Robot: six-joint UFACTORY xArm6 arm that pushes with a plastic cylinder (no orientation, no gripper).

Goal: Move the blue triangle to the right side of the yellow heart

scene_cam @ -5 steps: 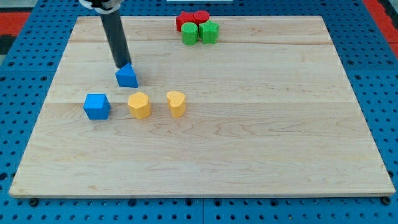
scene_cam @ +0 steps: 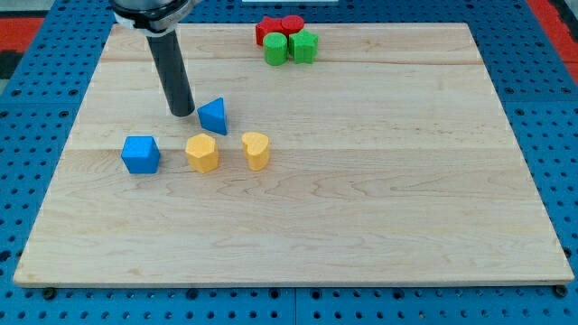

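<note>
A wooden board with little blocks.
My tip sits just left of the blue triangle, holding nothing, ready to push it right, past the yellow heart.

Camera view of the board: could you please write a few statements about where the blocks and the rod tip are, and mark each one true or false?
1. My tip is just to the view's left of the blue triangle. True.
2. The blue triangle sits to the view's right of the yellow heart. False: it is up and to the view's left of the heart.
3. The blue cube is the block farthest to the view's left. True.
4. The red and green blocks are spread along the view's bottom edge. False: the two red blocks and two green blocks are bunched together near the view's top.
5. The other yellow block lies between the blue cube and the yellow heart. True.
</note>
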